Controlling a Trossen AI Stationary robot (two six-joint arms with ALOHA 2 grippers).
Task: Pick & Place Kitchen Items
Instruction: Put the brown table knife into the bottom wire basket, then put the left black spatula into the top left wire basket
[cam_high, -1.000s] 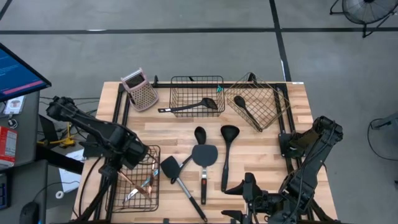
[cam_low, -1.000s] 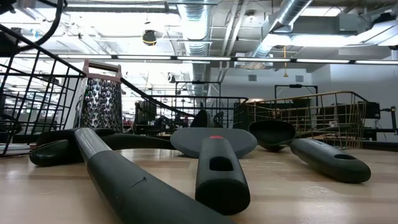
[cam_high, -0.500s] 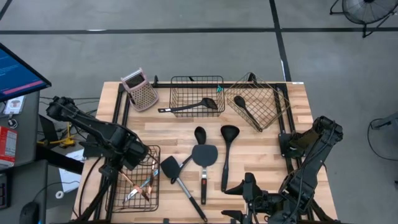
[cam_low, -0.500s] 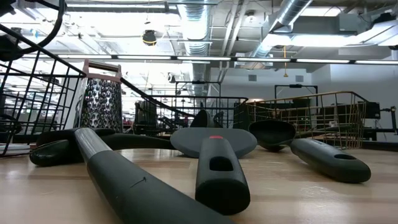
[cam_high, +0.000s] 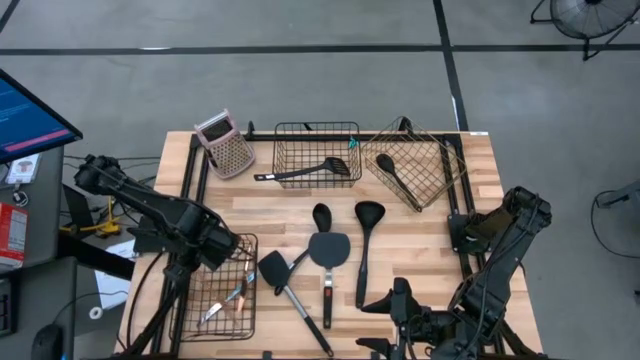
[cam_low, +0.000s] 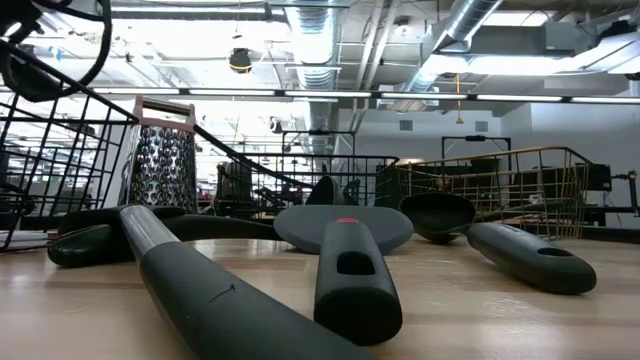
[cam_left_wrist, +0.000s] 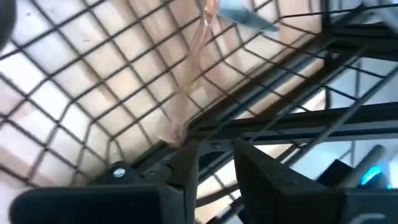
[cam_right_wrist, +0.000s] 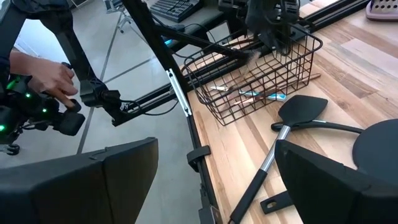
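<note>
Left gripper (cam_high: 222, 252): over the far edge of the black basket (cam_high: 190, 322) at the table's near-left corner. In its wrist view the fingers (cam_left_wrist: 186, 163) sit a narrow gap apart with nothing visible between them; one touches the basket rim. It is opening, not clenched.
Small tools (cam_high: 232, 297): lying in that basket, thin pieces with copper and teal parts, also seen in the right wrist view (cam_right_wrist: 245, 93).
Right gripper (cam_high: 400, 318): parked at the table's near edge, right of centre, fingers spread wide, holding nothing.
Loose on the table (cam_high: 420, 235): ladle (cam_high: 365, 248), flat turner (cam_high: 328, 255), spoon (cam_high: 318, 222), black spatula (cam_high: 283, 283) with a silver shaft, all in the middle, handles toward the near edge.
Centre basket (cam_high: 316, 152): one black spoon (cam_high: 305, 171), handle poking out left.
Gold basket (cam_high: 415, 165): far right, tilted, one black spoon (cam_high: 393, 176) inside.
Grater (cam_high: 224, 145): upright at the far left, beside the centre basket.
Person: a hand (cam_right_wrist: 55, 79) off the table, in the right wrist view.
</note>
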